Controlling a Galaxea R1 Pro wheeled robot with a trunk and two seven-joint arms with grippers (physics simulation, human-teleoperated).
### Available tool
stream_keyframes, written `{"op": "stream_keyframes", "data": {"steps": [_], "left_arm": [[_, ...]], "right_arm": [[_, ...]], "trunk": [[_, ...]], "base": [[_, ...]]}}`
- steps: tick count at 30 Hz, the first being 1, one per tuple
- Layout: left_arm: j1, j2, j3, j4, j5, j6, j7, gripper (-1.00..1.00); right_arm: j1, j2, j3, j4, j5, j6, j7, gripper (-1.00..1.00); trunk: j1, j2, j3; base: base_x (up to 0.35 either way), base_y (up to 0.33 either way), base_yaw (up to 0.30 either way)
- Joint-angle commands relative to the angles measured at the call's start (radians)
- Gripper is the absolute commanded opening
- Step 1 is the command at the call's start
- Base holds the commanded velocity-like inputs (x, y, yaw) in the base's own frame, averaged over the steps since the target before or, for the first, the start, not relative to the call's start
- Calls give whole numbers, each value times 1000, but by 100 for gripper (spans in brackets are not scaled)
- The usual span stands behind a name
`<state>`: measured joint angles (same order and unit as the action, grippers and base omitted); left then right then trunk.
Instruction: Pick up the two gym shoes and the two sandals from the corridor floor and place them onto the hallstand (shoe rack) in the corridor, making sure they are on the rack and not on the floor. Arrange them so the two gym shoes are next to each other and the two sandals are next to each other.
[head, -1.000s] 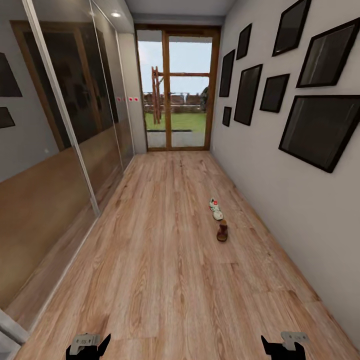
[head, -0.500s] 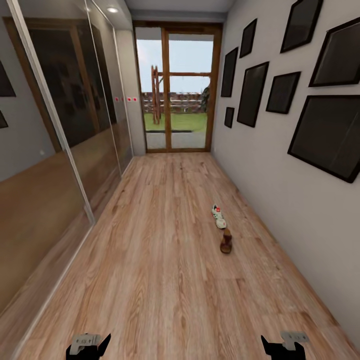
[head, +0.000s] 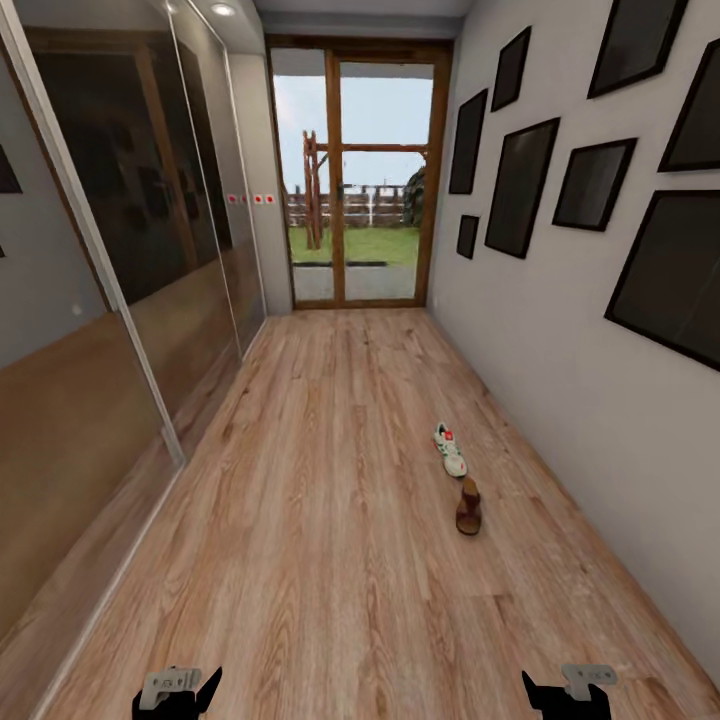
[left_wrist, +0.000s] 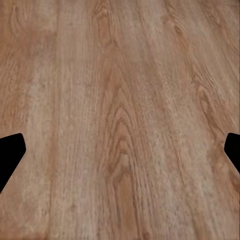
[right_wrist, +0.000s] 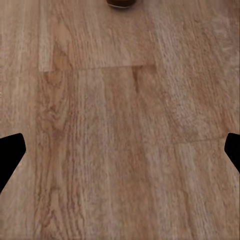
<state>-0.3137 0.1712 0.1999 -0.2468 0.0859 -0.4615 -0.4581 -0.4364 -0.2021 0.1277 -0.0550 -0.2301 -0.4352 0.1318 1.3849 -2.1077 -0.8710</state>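
Corridor floor (head: 330, 520), wood plank, glass door at the far end. One gym shoe (head: 450, 449) and one sandal (head: 468, 506) lie in line, well ahead of the right gripper (head: 568, 690), slightly inboard. Both grippers, left (head: 176, 690) too, hang low, fingers spread, empty. Judgement: roll closer, centre the sandal between right fingers before lowering.

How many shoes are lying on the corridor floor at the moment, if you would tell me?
2: a gym shoe near the right wall, and a sandal just nearer the robot. Their partners may lie out of sight.
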Motion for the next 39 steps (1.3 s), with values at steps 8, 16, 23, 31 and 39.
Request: {"op": "stream_keyframes", "data": {"steps": [8,16,23,31,39], "left_arm": [[-1,-1,3,1,9,1,-10,100],[-1,1,3,0,9,1,-10,100],[-1,1,3,0,9,1,-10,100],[-1,2,3,0,9,1,-10,100],[-1,2,3,0,9,1,-10,100]], "right_arm": [[-1,0,7,1,-11,-4,6,100],[-1,0,7,1,-11,-4,7,100],[-1,0,7,1,-11,-4,8,100],[-1,0,7,1,-11,-4,8,100],[-1,0,7,1,-11,-4,8,100]], "trunk": [[0,0,-1],[0,0,-1],[0,0,-1],[0,0,-1],[0,0,-1]], "base": [[337,101,0],[337,97,0],[337,97,0],[337,102,0],[337,103,0]]}}
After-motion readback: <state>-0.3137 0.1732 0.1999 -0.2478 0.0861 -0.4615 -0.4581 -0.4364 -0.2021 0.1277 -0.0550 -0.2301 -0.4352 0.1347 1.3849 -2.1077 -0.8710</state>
